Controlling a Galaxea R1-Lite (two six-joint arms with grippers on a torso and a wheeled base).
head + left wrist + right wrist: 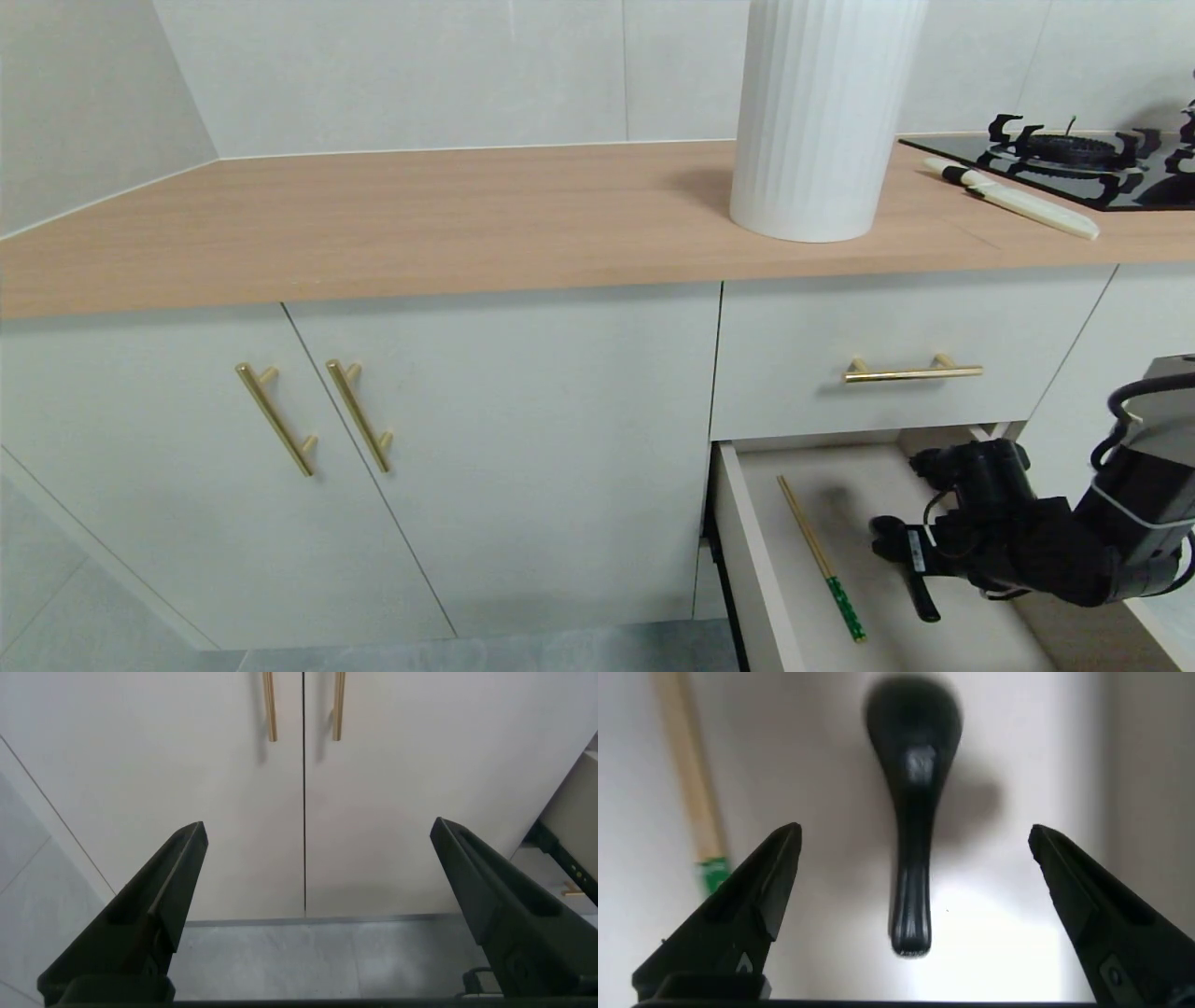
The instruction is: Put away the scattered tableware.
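Chopsticks point(822, 560) and a black spoon point(910, 905) lay side by side inside the pulled-out drawer point(742, 523), apparently put away. The right claw point(913, 833) hung over the spoon with its jaws spread wide, holding nothing. A pale knife point(1013, 198) lay on the desk point(420, 224) above the drawer, likely the item left to store, and the drawer was not yet shut. The left claw point(318, 826), also spread and empty, faced the cupboard doors point(504, 448) beside the drawer. A tall white vase point(817, 121) stood on the desk above the drawer, close enough to the knife to crowd a reach.
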